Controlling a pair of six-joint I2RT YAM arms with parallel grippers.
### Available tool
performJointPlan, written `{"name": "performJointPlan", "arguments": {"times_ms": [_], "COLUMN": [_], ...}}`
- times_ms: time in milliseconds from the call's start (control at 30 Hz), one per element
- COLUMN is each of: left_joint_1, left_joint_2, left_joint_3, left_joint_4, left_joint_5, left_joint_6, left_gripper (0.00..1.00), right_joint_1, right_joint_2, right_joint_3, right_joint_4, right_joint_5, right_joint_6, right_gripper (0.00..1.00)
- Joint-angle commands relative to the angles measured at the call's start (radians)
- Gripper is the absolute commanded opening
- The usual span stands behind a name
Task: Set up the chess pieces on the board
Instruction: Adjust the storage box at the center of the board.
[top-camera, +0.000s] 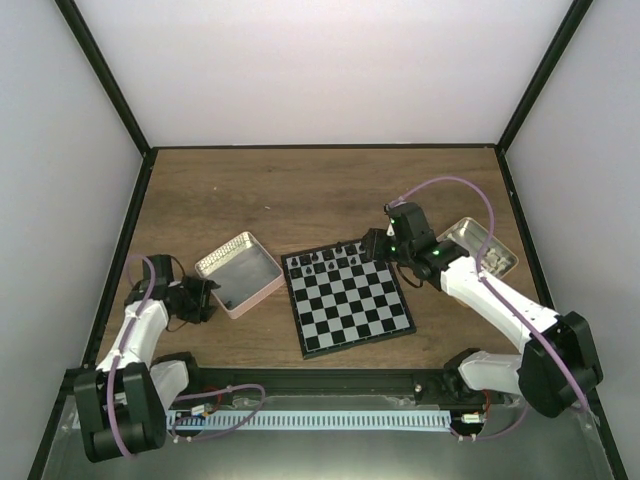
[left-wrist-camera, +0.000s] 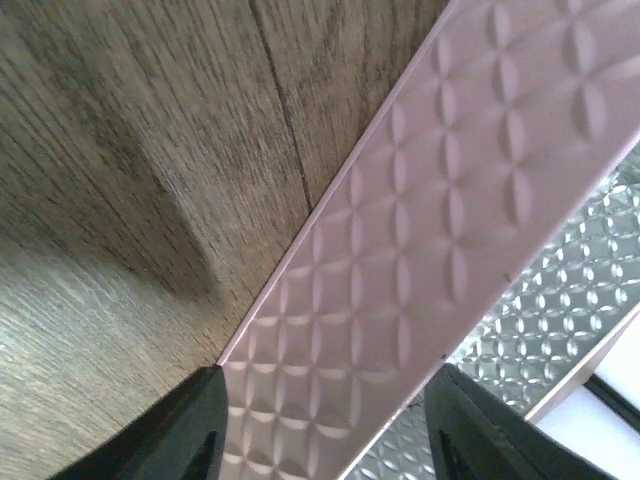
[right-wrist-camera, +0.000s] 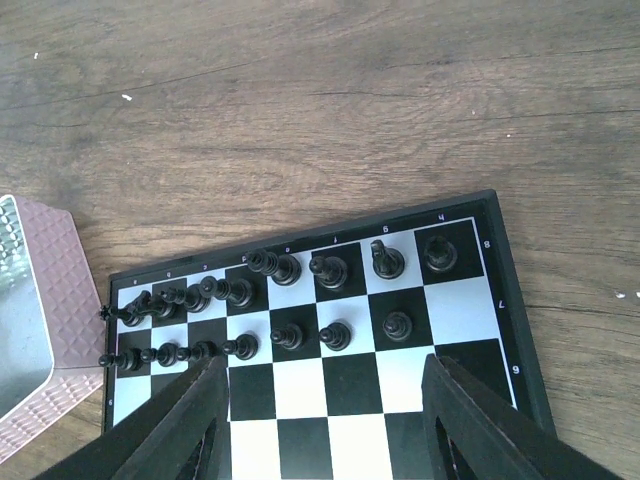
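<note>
Board (top-camera: 350, 310) sits mid-worktop (top-camera: 300, 190) with black pieces (right-wrist-camera: 285, 268) lined along its two far rows. The near rows are bare, so the pale set is not yet placed. Right fingers (right-wrist-camera: 480, 430) hang spread and empty above those far rows; the pale pieces seem to lie in the tin (top-camera: 462, 228) beside that arm, though too small to be sure. Left fingers (left-wrist-camera: 180, 440) straddle the pink tray (left-wrist-camera: 420, 230) wall — one outside, one inside — likely to steady or shift it, but whether they pinch it I cannot tell.
</note>
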Motion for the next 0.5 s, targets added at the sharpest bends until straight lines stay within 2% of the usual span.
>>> {"name": "performJointPlan", "arguments": {"times_ms": [0,133,233,400,467], "left_joint_1": [0.004,0.004,0.004,-0.010,-0.018], "left_joint_2": [0.012,0.053,0.094,0.198,0.261], "left_joint_3": [0.042,0.207,0.344,0.435,0.471], "left_joint_4": [-0.011,-0.112,-0.154,-0.031,-0.023], "left_joint_5": [-0.084,-0.275,-0.348,-0.209,-0.191], "left_joint_6": [-0.012,0.203,0.396,0.756,0.808], "left_gripper": [0.64,0.71,0.78,0.79,0.79], "right_joint_1": [0.006,0.006,0.006,0.005,0.005], "right_joint_2": [-0.024,-0.020,-0.020,-0.008,0.002], "right_joint_3": [0.006,0.008,0.002,-0.012,-0.008], "right_joint_4": [0.004,0.001,0.009,0.044,0.052], "right_joint_5": [0.020,0.025,0.027,0.021,0.010], "right_joint_6": [-0.012,-0.017,-0.022,-0.032,-0.035], "right_gripper": [0.55,0.55,0.55,0.55,0.55]}}
